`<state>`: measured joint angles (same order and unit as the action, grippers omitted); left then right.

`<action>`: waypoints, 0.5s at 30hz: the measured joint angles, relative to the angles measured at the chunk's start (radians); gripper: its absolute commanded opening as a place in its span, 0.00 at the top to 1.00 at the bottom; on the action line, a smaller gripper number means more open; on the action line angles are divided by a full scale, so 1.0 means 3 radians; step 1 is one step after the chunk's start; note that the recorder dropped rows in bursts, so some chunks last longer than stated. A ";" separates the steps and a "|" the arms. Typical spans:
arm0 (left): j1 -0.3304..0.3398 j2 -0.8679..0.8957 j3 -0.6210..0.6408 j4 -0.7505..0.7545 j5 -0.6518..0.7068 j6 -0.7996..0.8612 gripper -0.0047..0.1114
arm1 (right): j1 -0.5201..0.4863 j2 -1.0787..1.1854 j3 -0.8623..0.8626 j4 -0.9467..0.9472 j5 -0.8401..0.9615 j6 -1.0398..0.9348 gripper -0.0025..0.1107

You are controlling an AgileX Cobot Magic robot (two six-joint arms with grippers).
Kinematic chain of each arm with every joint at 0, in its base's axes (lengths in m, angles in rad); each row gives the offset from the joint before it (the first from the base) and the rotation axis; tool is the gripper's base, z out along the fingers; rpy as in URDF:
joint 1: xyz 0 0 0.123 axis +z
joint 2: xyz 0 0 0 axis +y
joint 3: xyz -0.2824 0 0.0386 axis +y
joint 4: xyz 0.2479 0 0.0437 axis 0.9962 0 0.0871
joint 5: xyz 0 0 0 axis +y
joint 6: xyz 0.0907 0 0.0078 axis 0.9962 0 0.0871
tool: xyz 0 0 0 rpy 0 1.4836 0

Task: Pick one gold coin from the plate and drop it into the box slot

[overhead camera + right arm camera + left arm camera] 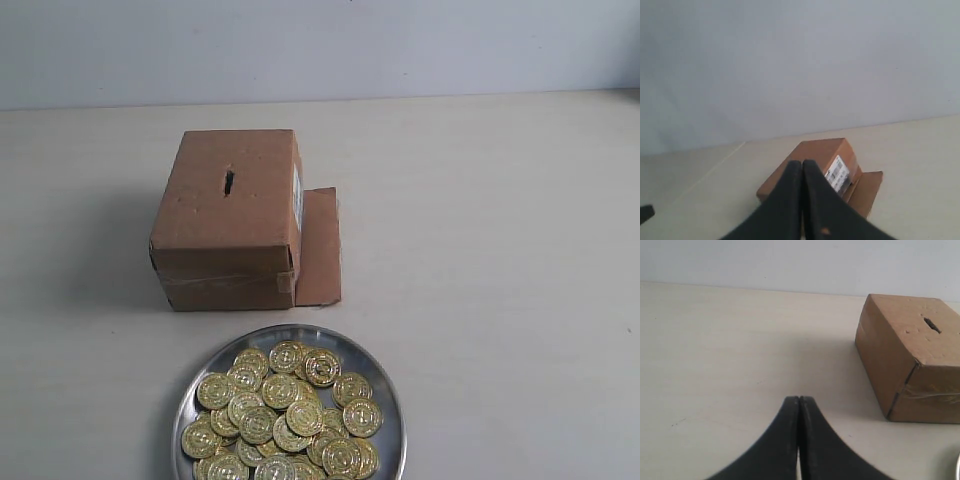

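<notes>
A brown cardboard box (232,215) stands mid-table, its dark slot (229,182) in the top face and a loose flap (320,247) lying at its right side. In front of it the silver plate (385,385) holds several gold coins (282,417). No gripper shows in the exterior view. The left wrist view has my left gripper (799,399) shut and empty over bare table, with the box (910,357) and its slot (931,324) off to one side. My right gripper (802,163) is shut and empty too, raised high short of the box (822,157) and pointing toward the box with its white label (838,173).
The pale table (500,250) runs to a light grey wall (320,45) behind the box. A sliver of the plate's rim (957,467) shows at the edge of the left wrist view. A small dark object (645,214) sits at the right wrist view's edge.
</notes>
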<state>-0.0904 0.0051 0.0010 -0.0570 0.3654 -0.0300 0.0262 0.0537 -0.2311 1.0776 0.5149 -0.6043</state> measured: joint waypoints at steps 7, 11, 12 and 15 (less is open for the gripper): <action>0.0000 0.0000 0.0000 0.0000 0.0000 0.0000 0.96 | 0.0000 0.0510 -0.0312 0.0066 0.0669 -0.0346 0.98; 0.0000 0.0000 0.0000 0.0000 0.0000 0.0000 0.96 | 0.0000 0.0935 -0.0488 0.0066 0.0982 -0.0421 0.98; 0.0000 0.0000 0.0000 0.0000 0.0000 0.0000 0.96 | 0.0000 0.1059 -0.0544 0.0049 0.1059 -0.0445 0.98; 0.0000 0.0000 0.0000 0.0000 0.0000 0.0000 0.96 | 0.0000 0.1440 -0.0734 -0.0086 0.1230 -0.0468 0.98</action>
<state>-0.0904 0.0051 0.0010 -0.0570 0.3654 -0.0300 0.0262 0.4856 -0.4512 1.0518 0.8840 -0.7446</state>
